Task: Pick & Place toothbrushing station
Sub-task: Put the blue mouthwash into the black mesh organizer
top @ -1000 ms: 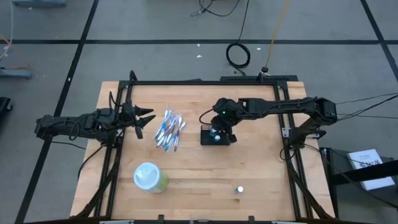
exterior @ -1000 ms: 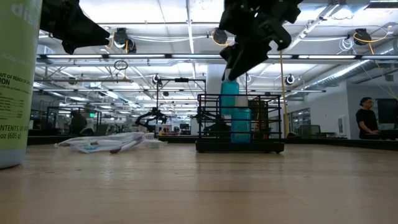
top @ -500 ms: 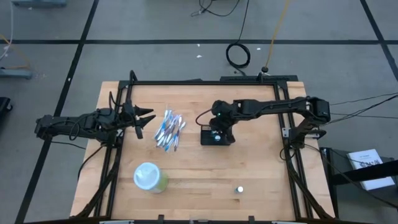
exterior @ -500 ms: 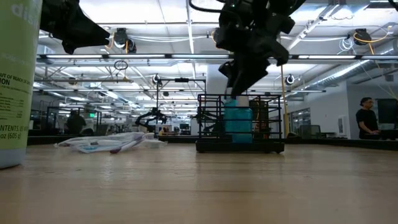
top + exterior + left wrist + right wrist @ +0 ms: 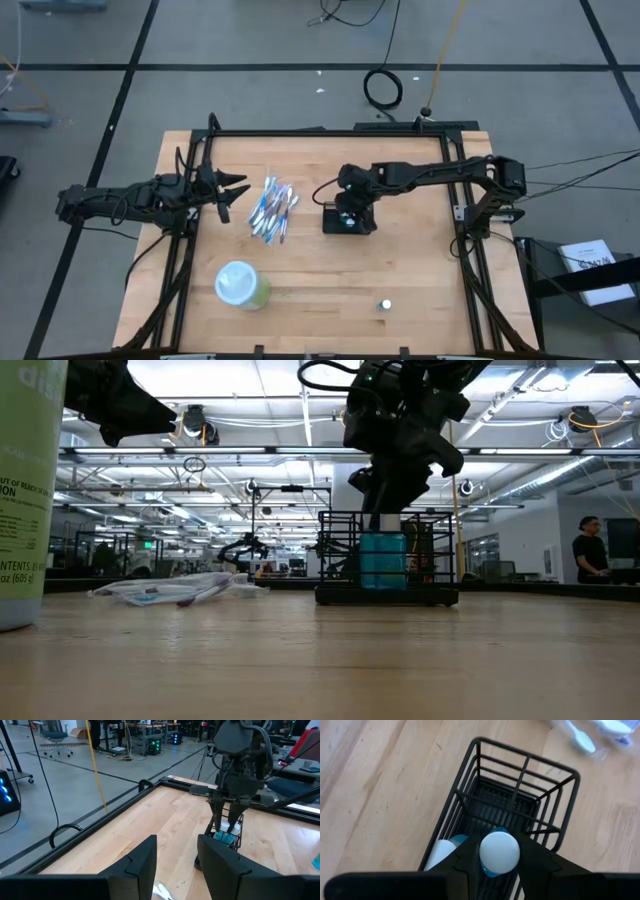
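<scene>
- The small black rectangular wire caddy (image 5: 348, 219) stands on the pale wooden table (image 5: 420, 280) just right of centre in the high view; in the low view the caddy (image 5: 386, 560) sits upright at centre frame, its bars standing straight.
- The right gripper (image 5: 349, 207) hangs directly over the caddy, its dark arm reaching in from the right edge of the high view.
- In the right wrist view its two dark fingers (image 5: 467, 857) press on either side of a turquoise bottle with a round white cap (image 5: 499, 852), so the pincer is clamped on that bottle, which stands upright inside the caddy (image 5: 520, 795).
- In the low view the turquoise bottle (image 5: 381, 560) shows behind the caddy's bars, its base down near the caddy's floor, with the gripper (image 5: 392, 485) right above it.
- A second pale rounded item (image 5: 441, 853) lies inside the caddy just beside the bottle; what it is I cannot tell.
- The left gripper (image 5: 232, 193) waits at the left of the high view, near the table's left side; its fingers (image 5: 137, 862) stand apart with nothing between them.
- A loose bundle of blue-and-white toothbrushes (image 5: 273, 208) lies between the left gripper and the caddy, touching neither.
- A round pale-green canister with a whitish top (image 5: 240, 285) stands at lower left of the high view, well apart from the caddy.
- A small white round object (image 5: 385, 303) lies near the table's lower edge, right of centre.
</scene>
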{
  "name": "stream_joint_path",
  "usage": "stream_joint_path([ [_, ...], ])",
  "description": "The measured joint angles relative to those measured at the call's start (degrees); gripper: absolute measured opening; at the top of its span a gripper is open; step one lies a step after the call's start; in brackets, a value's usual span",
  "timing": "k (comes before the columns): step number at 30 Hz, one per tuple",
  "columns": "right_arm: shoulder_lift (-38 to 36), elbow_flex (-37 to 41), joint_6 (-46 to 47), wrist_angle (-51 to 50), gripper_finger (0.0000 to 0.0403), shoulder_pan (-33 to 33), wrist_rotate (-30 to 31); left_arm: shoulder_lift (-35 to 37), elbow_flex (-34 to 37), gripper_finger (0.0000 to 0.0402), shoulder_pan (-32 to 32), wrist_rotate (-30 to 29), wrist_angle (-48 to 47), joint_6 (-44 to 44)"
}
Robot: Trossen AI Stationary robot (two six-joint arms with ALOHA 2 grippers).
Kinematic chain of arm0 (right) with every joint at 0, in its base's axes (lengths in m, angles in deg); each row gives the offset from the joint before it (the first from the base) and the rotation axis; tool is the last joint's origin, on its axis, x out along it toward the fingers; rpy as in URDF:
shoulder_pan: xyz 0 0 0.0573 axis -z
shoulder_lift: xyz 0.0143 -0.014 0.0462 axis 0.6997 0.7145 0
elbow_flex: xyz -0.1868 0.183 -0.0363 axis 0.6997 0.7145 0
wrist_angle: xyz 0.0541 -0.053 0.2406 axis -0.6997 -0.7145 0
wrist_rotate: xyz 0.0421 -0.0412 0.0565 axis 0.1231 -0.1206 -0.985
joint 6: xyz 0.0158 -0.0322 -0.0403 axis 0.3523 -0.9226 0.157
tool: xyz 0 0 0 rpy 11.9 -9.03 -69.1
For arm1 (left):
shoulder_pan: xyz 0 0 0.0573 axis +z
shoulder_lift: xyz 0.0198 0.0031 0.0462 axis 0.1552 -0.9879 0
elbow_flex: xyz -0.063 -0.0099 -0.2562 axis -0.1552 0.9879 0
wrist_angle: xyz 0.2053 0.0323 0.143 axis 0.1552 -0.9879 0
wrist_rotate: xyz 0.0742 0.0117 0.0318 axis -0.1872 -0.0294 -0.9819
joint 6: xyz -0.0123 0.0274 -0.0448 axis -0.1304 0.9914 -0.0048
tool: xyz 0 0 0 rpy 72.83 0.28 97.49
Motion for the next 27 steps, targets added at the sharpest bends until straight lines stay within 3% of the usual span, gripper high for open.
stream_joint_path([
  [27,2.54,-0.04,0.86,4.26,0.0096,0.00,-2.88,0.00,-0.02,0.0150,0.00,0.00,0.01,0.00],
])
